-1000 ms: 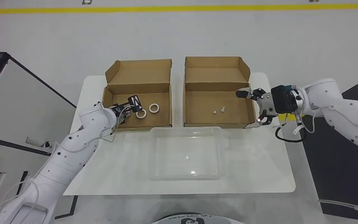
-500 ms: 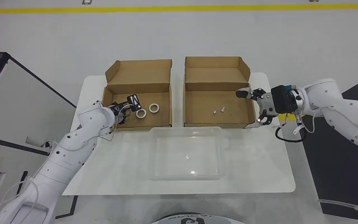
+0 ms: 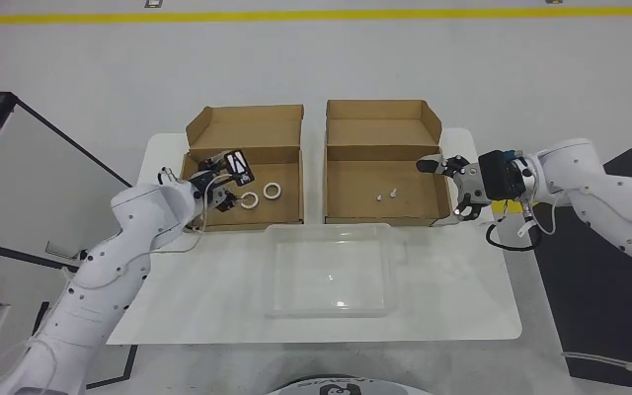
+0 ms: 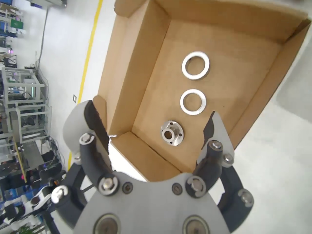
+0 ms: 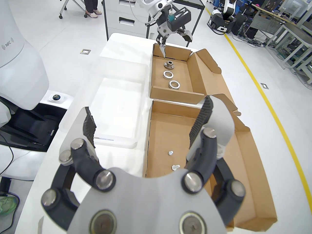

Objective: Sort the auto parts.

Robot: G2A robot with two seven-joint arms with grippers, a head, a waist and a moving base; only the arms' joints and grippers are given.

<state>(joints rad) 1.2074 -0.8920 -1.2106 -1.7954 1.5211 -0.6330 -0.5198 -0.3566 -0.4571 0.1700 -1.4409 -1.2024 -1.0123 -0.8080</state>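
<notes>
Sorting appears near complete. The flanged hub (image 4: 172, 135) and two rings (image 4: 193, 102) lie in the left box (image 3: 281, 173); two screws (image 5: 170, 152) lie in the right box (image 3: 380, 173). The left gripper (image 4: 153, 113), jaws apart, hangs over its box's corner. The right gripper (image 5: 148, 104), jaws apart, sits beside the right box's outer wall. Box walls sit below both grippers; overhead is open.

The floor (image 3: 494, 59) is pale grey and smooth, and bright light shines off it. A yellow line (image 3: 316, 15) runs across the floor behind the white desk (image 3: 464, 296). A small square plate (image 5: 85, 51) sits in the floor near the desk. A grey cabinet (image 5: 124, 26) with drawers stands past one end of the desk, and a chair on wheels (image 5: 66, 5) is near it. Metal shelves (image 4: 24, 103) with gear on them stand beyond the yellow line.
</notes>
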